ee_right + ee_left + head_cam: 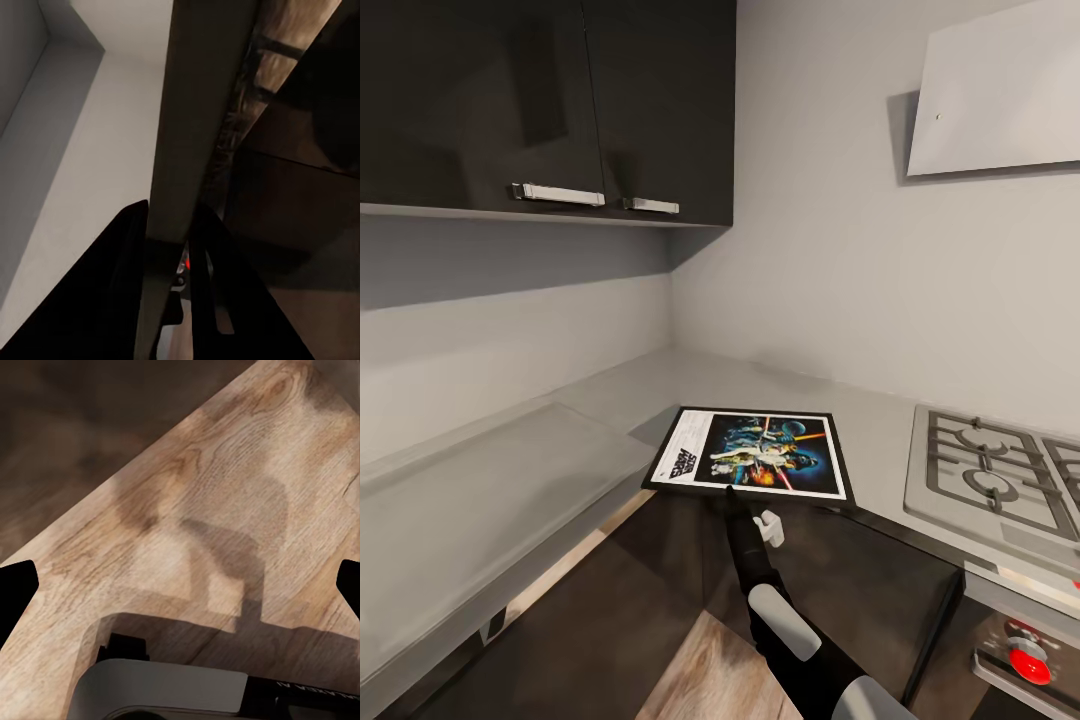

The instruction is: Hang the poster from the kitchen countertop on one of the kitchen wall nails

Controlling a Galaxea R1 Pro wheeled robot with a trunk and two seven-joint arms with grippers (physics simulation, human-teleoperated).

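Note:
The poster (760,455), black-framed with a white border and dark blue artwork, lies at the inner corner of the light-grey kitchen countertop (560,440), its front edge over the counter's lip. My right gripper (732,492) reaches up from below to that front edge. In the right wrist view the poster's thin edge (195,112) runs between the two dark fingers (124,285), which are shut on it. My left gripper (180,589) is open, its black fingertips (15,592) spread wide over the wooden floor, holding nothing.
A gas hob (995,470) is set in the counter to the right, with a red knob (1030,665) on the oven front below. A white range hood (1000,90) hangs above it. Dark wall cabinets (550,100) hang at upper left. Glossy dark cabinet fronts (840,580) stand under the counter.

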